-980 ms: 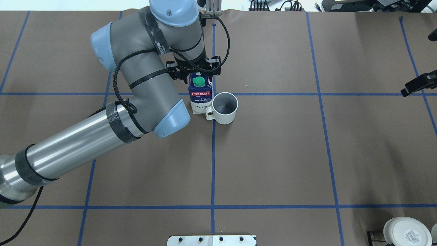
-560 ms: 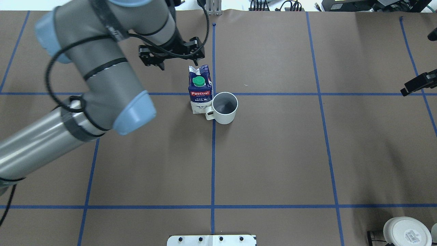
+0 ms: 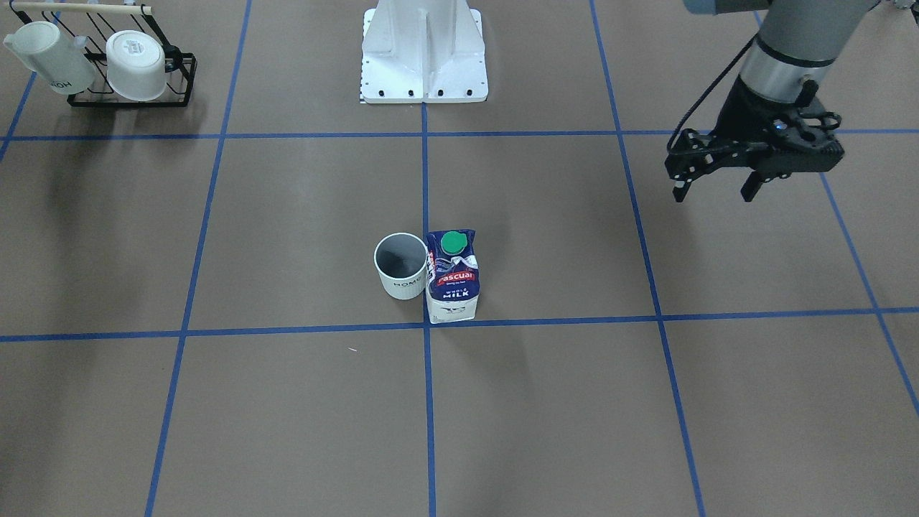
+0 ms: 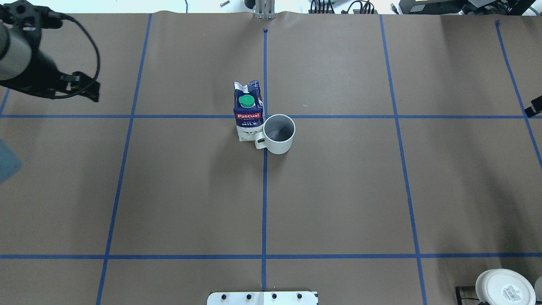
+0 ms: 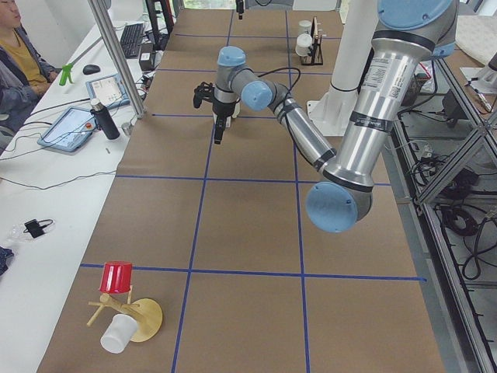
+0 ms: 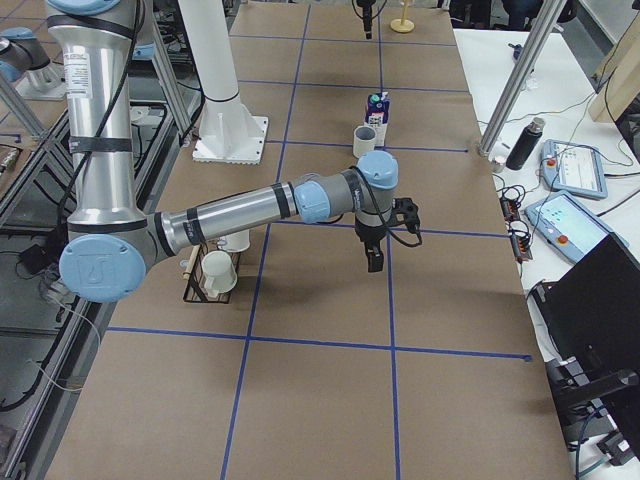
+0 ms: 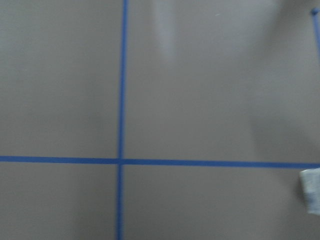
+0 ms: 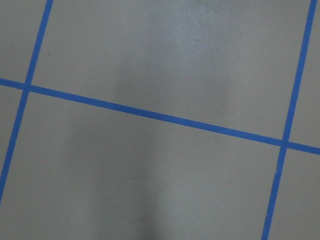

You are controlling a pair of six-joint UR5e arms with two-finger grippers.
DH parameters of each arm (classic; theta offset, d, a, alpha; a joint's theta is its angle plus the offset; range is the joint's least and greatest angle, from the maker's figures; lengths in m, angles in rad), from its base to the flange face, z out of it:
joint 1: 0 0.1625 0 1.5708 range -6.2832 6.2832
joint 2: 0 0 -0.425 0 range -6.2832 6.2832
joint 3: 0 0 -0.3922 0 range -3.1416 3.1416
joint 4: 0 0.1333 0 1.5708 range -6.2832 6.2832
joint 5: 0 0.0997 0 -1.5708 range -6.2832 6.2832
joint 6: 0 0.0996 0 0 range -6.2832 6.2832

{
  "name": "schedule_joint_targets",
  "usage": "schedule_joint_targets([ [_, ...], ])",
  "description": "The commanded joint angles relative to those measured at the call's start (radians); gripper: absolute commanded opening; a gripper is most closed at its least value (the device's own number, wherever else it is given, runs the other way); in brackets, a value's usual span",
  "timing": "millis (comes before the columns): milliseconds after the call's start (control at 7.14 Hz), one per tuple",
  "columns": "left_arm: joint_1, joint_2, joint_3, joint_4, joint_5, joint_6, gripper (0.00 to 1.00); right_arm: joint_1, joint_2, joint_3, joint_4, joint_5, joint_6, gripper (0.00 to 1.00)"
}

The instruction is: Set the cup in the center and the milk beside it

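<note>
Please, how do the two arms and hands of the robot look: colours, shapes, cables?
Both the left arm and the right arm are silver tubes with light blue joint caps and black bands. The left hand is black, with two short fingers; a black cable loops along its wrist. The right hand is black too.

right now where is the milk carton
In the overhead view the milk stands upright by the center, at a crossing of blue tape lines, close against the cup on the cup's left.
</note>
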Motion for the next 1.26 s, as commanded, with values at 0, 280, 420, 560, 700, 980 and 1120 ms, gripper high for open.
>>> schedule_joint_targets([
  [0, -0.194, 0.245, -0.004, -0.03, -0.138, 0.459, 0.98, 0.096, -0.073, 0.007, 0.005, 0.018, -0.034, 1.0],
  [280, -0.237, 0.436, 0.054, -0.256, -0.149, 0.488, 0.98, 0.101, -0.104, 0.013, 0.013, 0.018, -0.034, 1.0],
  [420, -0.237, 0.452, 0.105, -0.328, -0.219, 0.483, 0.98, 0.101, -0.116, 0.029, 0.016, 0.019, -0.034, 1.0],
  [560, -0.237, 0.452, 0.114, -0.331, -0.252, 0.471, 0.98, 0.101, -0.137, 0.048, 0.016, 0.018, -0.036, 1.0],
  [700, -0.235, 0.449, 0.114, -0.334, -0.252, 0.422, 0.98, 0.101, -0.142, 0.05, 0.014, 0.013, -0.036, 1.0],
  [980, -0.235, 0.449, 0.107, -0.334, -0.252, 0.406, 0.98, 0.101, -0.153, 0.059, 0.014, 0.015, -0.039, 1.0],
  [1120, -0.235, 0.442, 0.111, -0.334, -0.249, 0.406, 0.98, 0.103, -0.153, 0.059, 0.008, 0.006, -0.039, 1.0],
])
